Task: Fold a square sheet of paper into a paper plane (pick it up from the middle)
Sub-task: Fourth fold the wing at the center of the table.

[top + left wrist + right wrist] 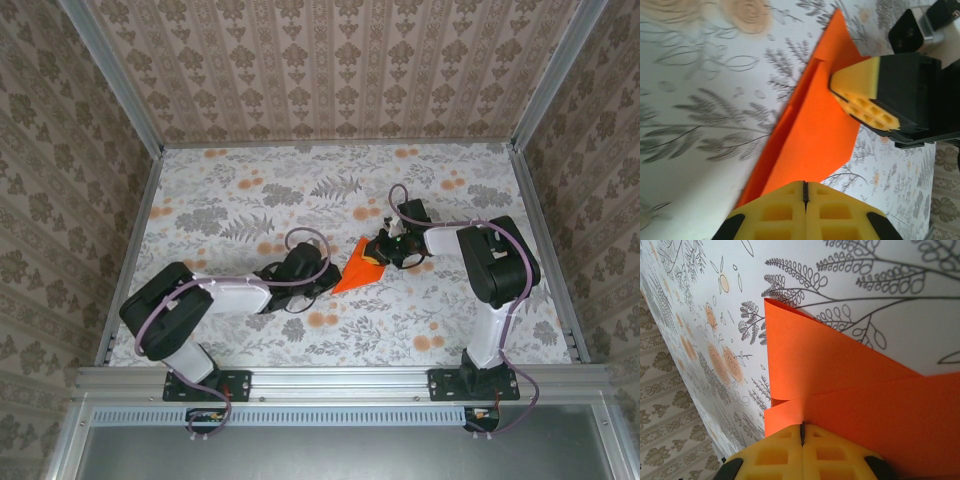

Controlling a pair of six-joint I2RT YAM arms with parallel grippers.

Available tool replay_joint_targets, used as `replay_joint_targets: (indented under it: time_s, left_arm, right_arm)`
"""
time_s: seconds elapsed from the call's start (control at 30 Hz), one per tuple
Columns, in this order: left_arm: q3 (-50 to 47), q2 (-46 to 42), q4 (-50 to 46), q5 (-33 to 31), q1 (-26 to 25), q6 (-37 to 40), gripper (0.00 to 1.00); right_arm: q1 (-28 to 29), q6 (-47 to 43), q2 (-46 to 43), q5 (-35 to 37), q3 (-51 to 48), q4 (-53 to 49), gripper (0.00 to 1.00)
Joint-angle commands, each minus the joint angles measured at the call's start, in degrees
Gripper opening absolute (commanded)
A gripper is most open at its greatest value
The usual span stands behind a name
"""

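The orange sheet of paper (360, 268) lies folded into a pointed wedge at the middle of the flowered table, its tip toward the left arm. Layered flaps and a crease show on the paper (815, 135). My left gripper (328, 283) is shut, and the tips of the left gripper (805, 184) rest at the narrow end with the paper between the pads. My right gripper (383, 262) is also shut. In its own wrist view the right gripper (802, 427) presses its tips on the folded paper (840, 375) at the wide end. One right finger (865, 95) lies on the paper's top layer.
A floral cloth (250, 200) covers the table. Aluminium rails (130, 240) and patterned walls (330, 60) close it in on the left, right and back. The arms' bases are bolted to the near rail (340, 380). Open cloth stretches behind the paper.
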Motion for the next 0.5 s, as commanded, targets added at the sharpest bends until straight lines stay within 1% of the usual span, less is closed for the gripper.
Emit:
replay_joint_targets:
  time_s: [0.0,0.2,0.33,0.47]
  left_arm:
    - [2.7,2.7,0.6,3.4,0.3,3.0,0.00]
    - [3.2,5.9,-1.9,4.2,1.0,0.6,0.00]
    - [2.0,7.9,-1.1,4.9,1.5,-2.3,0.00]
    - [1.1,8.8,-2.7,4.4,1.9,-4.8,0.00]
  right_arm:
    - [-0.8,-0.4,6.5,12.9,-3.0,-9.7,0.04]
    - [-0.8,-0.3,6.7,12.8,-2.8,-9.8,0.04]
    - [-0.8,-0.3,6.6,12.4,-2.7,-9.8,0.04]
    - [-0.9,-0.5,5.6,10.5,-2.0,-9.0,0.05]
